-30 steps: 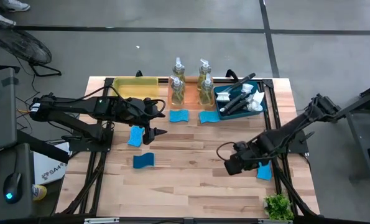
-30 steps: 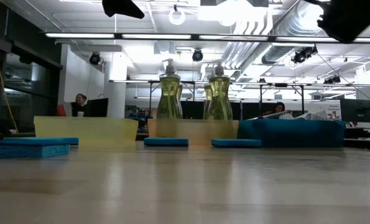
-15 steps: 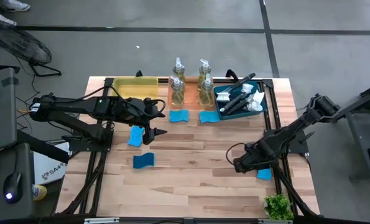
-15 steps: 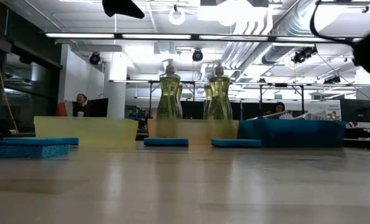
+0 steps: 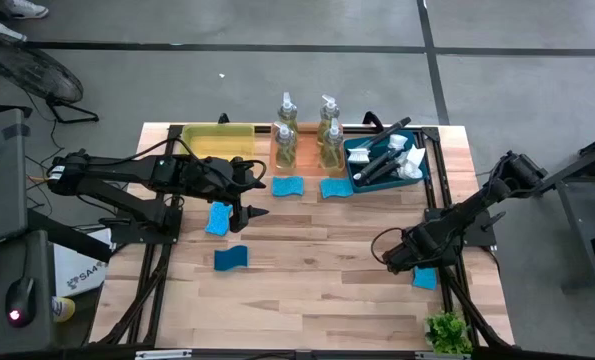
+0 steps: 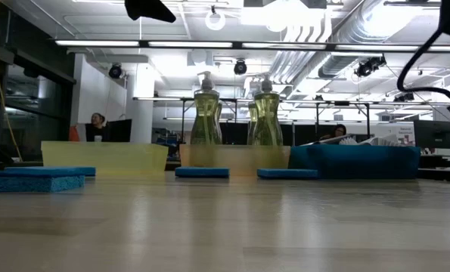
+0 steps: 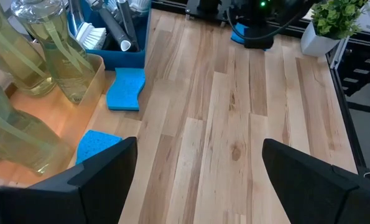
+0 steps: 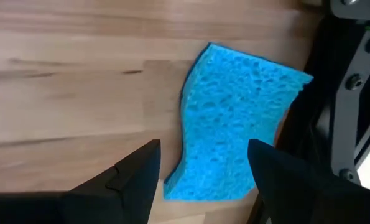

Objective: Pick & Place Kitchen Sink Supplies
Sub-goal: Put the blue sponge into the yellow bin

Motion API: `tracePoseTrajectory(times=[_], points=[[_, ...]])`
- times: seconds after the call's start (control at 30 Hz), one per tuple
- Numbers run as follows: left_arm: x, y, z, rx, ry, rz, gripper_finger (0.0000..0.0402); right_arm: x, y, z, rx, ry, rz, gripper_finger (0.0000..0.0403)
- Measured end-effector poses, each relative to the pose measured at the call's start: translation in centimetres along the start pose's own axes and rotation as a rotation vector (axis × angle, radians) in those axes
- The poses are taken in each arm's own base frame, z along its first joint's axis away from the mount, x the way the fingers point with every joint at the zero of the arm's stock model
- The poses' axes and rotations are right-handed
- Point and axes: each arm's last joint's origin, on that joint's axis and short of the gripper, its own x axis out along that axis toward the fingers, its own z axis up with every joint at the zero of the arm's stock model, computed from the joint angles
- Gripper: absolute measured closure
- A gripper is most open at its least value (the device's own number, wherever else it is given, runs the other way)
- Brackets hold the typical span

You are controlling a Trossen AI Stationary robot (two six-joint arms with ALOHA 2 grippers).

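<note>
Several blue wavy-edged sponges lie flat on the wooden table: two (image 5: 219, 217) (image 5: 231, 258) on the left, two (image 5: 288, 186) (image 5: 336, 187) in front of the trays, one (image 5: 424, 277) near the right edge. Soap bottles (image 5: 285, 140) (image 5: 329, 135) stand in the orange tray. Dark-handled brushes (image 5: 382, 157) lie in the blue tray. My right gripper (image 5: 409, 262) hangs open over the right-edge sponge (image 8: 234, 146), with its fingers (image 8: 135, 177) on either side of the sponge's near end. My left gripper (image 5: 255, 210) waits open above the table's left middle.
The yellow tray (image 5: 217, 140), orange tray (image 5: 302, 152) and blue tray (image 5: 417, 180) line the far edge. A small green plant (image 5: 447, 330) stands at the near right corner, close to the right-edge sponge. A black frame rail (image 8: 352, 93) runs beside that sponge. Bare wood fills the table's middle.
My right gripper has moved toward the table's right edge, from the bare middle-right wood to a spot above the sponge near that edge. In the low view it has slid out past the picture's right side. The sponges and bottles have stayed where they were.
</note>
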Motion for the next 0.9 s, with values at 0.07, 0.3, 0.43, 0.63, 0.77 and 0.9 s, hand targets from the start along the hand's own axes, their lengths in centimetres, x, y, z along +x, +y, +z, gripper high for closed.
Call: tracePoseTrajectory(times=[0.07,0.3,0.43,0.63,0.77,0.9], points=[[0.0,0.0,0.0,0.0,0.0,0.0,0.0062,0.4,-0.2,0.2,0.018,-0.005,-0.009,0.0167],[0.0,0.0,0.0,0.015,0.0,0.0,0.0062,1.9,-0.3,0.8,0.033,0.023,0.018,0.0167],[0.0,0.0,0.0,0.015,0.0,0.0,0.0062,2.2,-0.6,1.1,0.036,0.021,0.006,0.0175],[0.0,0.0,0.0,0.015,0.0,0.0,0.0062,2.4,-0.6,1.2,0.037,0.011,0.008,0.0232],[0.0,0.0,0.0,0.017,0.0,0.0,0.0062,2.4,-0.6,1.2,0.032,0.011,0.015,0.0284],[0.0,0.0,0.0,0.023,0.0,0.0,0.0062,2.4,-0.5,1.2,0.026,0.012,0.02,0.0325]])
